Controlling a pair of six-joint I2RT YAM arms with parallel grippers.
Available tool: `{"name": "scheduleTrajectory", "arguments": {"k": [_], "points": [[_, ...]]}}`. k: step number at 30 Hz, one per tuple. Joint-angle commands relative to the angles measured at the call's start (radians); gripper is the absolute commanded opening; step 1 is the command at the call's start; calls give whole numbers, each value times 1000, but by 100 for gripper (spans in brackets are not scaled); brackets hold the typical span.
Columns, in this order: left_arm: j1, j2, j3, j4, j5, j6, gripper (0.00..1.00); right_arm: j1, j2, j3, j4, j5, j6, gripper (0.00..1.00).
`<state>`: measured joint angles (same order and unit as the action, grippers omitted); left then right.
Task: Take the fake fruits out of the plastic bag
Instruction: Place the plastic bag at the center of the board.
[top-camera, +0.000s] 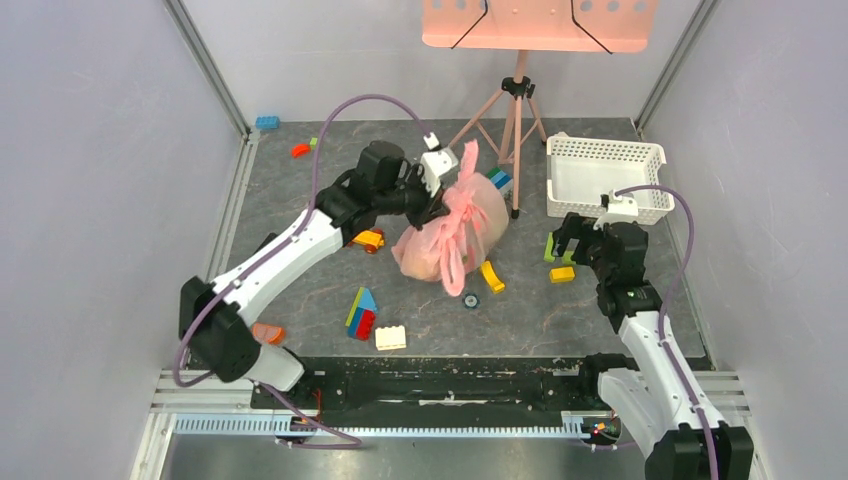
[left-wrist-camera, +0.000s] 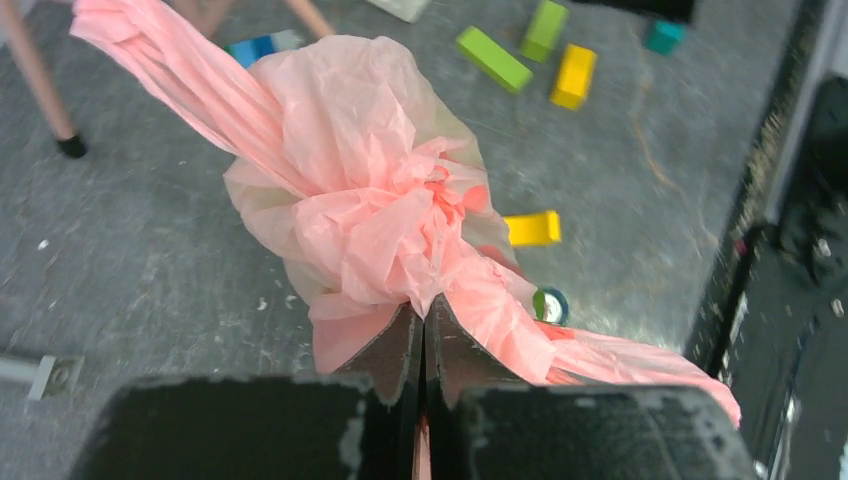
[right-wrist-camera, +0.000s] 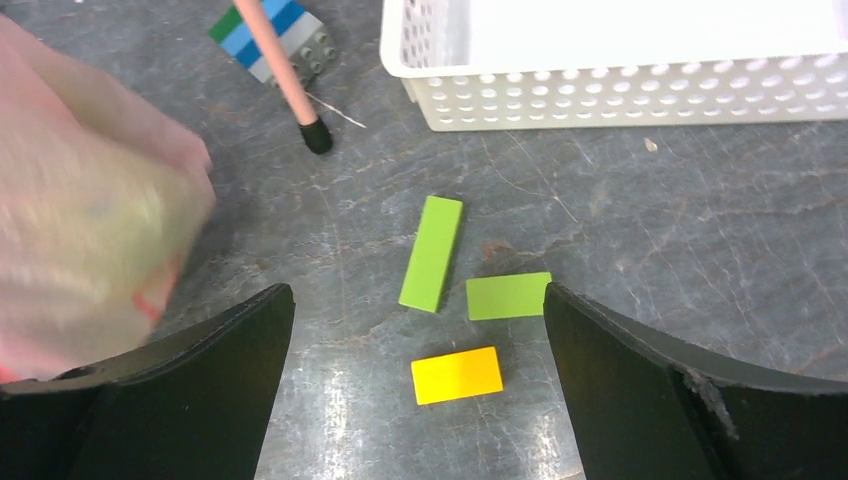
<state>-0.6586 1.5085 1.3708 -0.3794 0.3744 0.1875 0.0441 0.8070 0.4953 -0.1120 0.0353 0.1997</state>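
The pink plastic bag (top-camera: 452, 232) hangs from my left gripper over the middle of the grey table, bulging and tied in a knot (left-wrist-camera: 400, 215) with its handle loops trailing. The fake fruits are hidden inside it; only a pale greenish shape shows through the film in the right wrist view (right-wrist-camera: 85, 240). My left gripper (top-camera: 432, 200) is shut on a fold of the bag beside the knot (left-wrist-camera: 421, 318). My right gripper (top-camera: 572, 240) is open and empty, to the right of the bag, above a yellow block (right-wrist-camera: 457, 375) and two green blocks.
A white lattice basket (top-camera: 603, 176) stands at the back right. A pink tripod (top-camera: 514, 120) stands just behind the bag. Loose blocks lie around: yellow (top-camera: 492, 276), a coloured stack (top-camera: 362, 313), cream (top-camera: 391, 338), orange (top-camera: 368, 240), green and yellow (top-camera: 560, 262).
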Motion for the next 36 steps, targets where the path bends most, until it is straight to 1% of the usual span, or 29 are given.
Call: {"name": "scheduleTrajectory", "arguments": {"k": [1, 2, 5, 7, 10, 12, 13, 14, 16, 18, 20, 23, 27, 29, 31, 33, 36], "points": [[-4, -130, -117, 27, 204, 212, 2, 1, -47, 33, 86, -142, -41, 99], [-5, -153, -146, 37, 204, 229, 2, 1, -57, 25, 104, -183, -47, 99], [-6, -216, -263, 93, 212, 281, 2, 1, -91, -25, 232, -326, -60, 99], [-6, -244, -328, 127, 228, 297, 2, 2, -108, -89, 349, -495, -64, 98], [-7, -257, -381, 117, 279, 372, 2, 3, -118, -191, 549, -681, -8, 98], [-7, -250, -379, 65, 306, 427, 2, 2, -107, -261, 760, -766, 66, 99], [-8, -247, -370, 38, 314, 452, 2, 5, -97, -294, 840, -798, 105, 95], [-9, -244, -360, 7, 325, 473, 2, 6, -83, -312, 916, -829, 134, 93], [-9, -241, -338, -53, 338, 530, 2, 17, -48, -321, 998, -862, 174, 93], [-9, -239, -316, -107, 343, 588, 2, 40, -17, -296, 1014, -889, 169, 93], [-9, -235, -285, -175, 349, 651, 2, 79, -11, -268, 991, -891, 118, 95], [-9, -226, -259, -222, 335, 718, 2, 158, -25, -204, 883, -867, -56, 96], [-8, -205, -256, -237, 337, 811, 2, 245, 18, -54, 616, -858, -373, 96], [-7, -193, -259, -237, 366, 854, 2, 264, 51, 8, 482, -852, -517, 94], [-7, -175, -258, -237, 385, 883, 2, 270, 80, 54, 392, -865, -627, 94], [-7, -158, -255, -237, 392, 905, 2, 275, 107, 94, 298, -912, -757, 93], [-6, -144, -269, -212, 409, 916, 2, 295, 150, 133, 195, -962, -902, 88]]}}
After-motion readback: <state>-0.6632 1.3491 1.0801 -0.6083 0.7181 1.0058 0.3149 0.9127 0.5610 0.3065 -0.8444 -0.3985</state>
